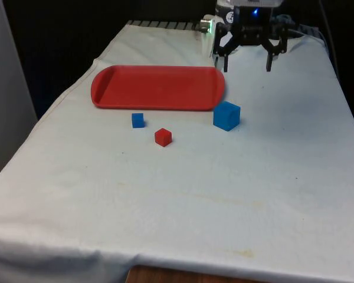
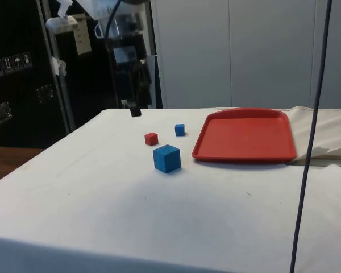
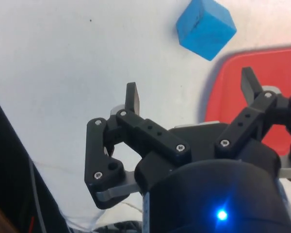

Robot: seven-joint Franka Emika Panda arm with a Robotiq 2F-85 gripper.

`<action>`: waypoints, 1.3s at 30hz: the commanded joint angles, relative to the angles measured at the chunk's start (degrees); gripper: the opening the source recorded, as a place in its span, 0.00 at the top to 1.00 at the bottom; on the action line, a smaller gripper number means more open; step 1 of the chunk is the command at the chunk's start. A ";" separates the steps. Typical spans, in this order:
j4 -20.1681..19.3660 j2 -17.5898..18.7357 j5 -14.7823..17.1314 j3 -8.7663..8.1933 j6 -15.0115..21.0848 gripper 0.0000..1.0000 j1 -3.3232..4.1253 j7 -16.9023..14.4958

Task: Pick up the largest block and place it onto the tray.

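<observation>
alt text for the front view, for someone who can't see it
An open black gripper hangs above the far end of a white-clothed table. Nearer lie a red tray, a large blue block by its right corner, a small blue block and a small red block.

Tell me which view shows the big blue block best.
The wrist view: the big blue block appears largest there, beside the tray. The front view and side view show it smaller, resting on the cloth just off the tray's corner.

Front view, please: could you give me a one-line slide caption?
Open end effector hovers beyond the large blue block; small blue block and red block lie before the red tray.
</observation>
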 commanded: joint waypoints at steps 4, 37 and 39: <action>-0.80 0.69 1.20 0.17 1.95 0.00 -0.11 -0.63; -5.16 6.02 2.58 0.29 10.49 0.00 0.11 8.71; -5.04 6.02 2.29 0.23 9.91 0.00 0.06 8.65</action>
